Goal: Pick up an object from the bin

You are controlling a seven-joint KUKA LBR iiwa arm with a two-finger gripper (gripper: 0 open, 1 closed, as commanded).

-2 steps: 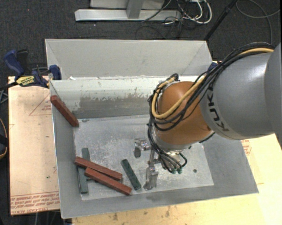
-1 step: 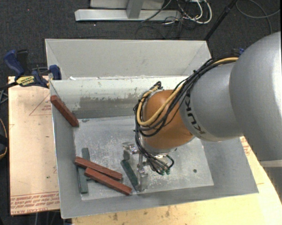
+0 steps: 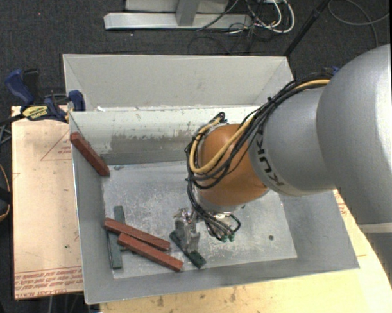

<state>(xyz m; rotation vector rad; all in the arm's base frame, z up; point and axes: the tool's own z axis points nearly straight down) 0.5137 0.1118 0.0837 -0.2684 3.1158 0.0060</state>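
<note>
- Though half hidden under the orange wrist cover of the arm, claw low over the floor of the grey bin, front centre.
- Cannot tell whether apart or together; too shadowed to judge.
- Directly beneath, touching or very nearly so: short dark green bar, lying flat and slanted, far end toward the bin's front wall.
- Just left of that: two long red-brown bars, flat, side by side, the nearer end close beside the green one.
- Further left: two more dark green bars; well apart, one red-brown bar propped against the left wall.
- Green bar by the look rigid and light, perhaps wood or plastic; no give, not fragile, smooth enough to slip out of a loose pinch.
- Best gripped across the narrow width, near the middle of the length, to keep from tipping.
- Worth minding: red-brown bar end alongside, easily nudged or caught on the way up.
</note>
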